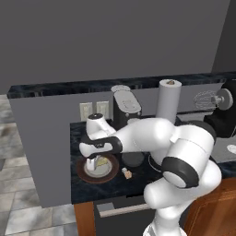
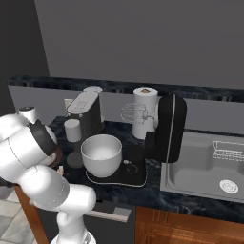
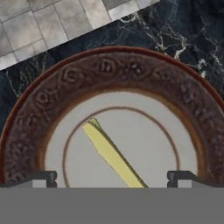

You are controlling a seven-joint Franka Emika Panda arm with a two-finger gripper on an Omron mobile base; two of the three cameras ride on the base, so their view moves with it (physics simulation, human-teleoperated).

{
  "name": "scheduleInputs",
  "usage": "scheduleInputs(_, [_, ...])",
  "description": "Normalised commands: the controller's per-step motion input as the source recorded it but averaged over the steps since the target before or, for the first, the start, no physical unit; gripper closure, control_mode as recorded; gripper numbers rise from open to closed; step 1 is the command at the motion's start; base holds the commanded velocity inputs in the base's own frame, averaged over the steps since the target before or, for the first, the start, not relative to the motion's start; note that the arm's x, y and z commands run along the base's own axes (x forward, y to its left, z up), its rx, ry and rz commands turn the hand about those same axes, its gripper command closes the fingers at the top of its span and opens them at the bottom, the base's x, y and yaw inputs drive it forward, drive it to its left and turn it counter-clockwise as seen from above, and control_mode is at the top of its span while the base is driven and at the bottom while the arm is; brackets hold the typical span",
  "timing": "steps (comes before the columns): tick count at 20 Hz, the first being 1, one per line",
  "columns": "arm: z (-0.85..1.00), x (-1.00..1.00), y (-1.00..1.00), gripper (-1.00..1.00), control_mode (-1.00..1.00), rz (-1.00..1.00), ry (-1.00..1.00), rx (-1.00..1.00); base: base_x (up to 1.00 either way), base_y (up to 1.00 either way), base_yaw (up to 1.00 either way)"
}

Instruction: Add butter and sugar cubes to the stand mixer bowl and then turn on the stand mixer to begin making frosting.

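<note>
Butter (image 3: 113, 155), the pale yellow stick, lies slantwise on the white centre of the brown-rimmed plate (image 3: 118, 70) right under the hand (image 3: 112, 178), whose two dark fingertips (image 3: 41, 176) stand wide apart on either side of the stick without touching it. From the left base view the hand (image 1: 93, 162) hangs just above that plate (image 1: 83, 172), which sits near the front left corner of the dark marble desk (image 1: 79, 193), and the butter (image 1: 103, 162) shows as a yellow patch beside the fingers. Sugar cubes (image 1: 126, 173) lie on the desk just beside the plate's right rim, close to the front edge, small and tan-white. Further right, in the right base view, the stand mixer bowl (image 2: 101, 153), deep and off-white, rests on the flat black base of the stand mixer (image 2: 167, 128), whose head is tilted up so that the silver wire whisk (image 2: 134, 114) hangs clear of the bowl, behind and above it. A dark grey coffee machine (image 2: 86, 110) stands toward the back of the desk, left of the bowl, with its round grey-white spout jutting out at the front. A paper towel roll (image 2: 144, 112) stands upright at the back wall beside the mixer. At the desk's right end a steel sink (image 2: 190, 186) is set in.
</note>
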Motion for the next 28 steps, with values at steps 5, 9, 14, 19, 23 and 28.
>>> scheduleInputs(5, [-0.12, 0.07, 0.00, -1.00, -1.00, 0.01, 0.00, 0.00, 0.00, 0.00, 0.00])
scheduleInputs(9, [-0.12, 0.09, 0.00, -1.00, -1.00, 0.00, 0.00, 0.00, 0.00, 0.00, 0.00])
scheduleInputs(14, [-0.08, 0.07, 0.00, -1.00, -1.00, 0.00, 0.00, 0.00, 0.00, 0.00, 0.00])
scheduleInputs(19, [-0.01, 0.03, 0.00, -1.00, -1.00, 0.01, 0.00, 0.00, 0.00, 0.00, 0.00])
scheduleInputs(23, [-0.04, 0.00, 0.00, -1.00, -1.00, 0.00, 0.00, 0.00, 0.00, 0.00, 0.00])
scheduleInputs(28, [-0.05, -0.02, 0.00, -1.00, -1.00, 0.00, 0.00, 0.00, 0.00, 0.00, 0.00])
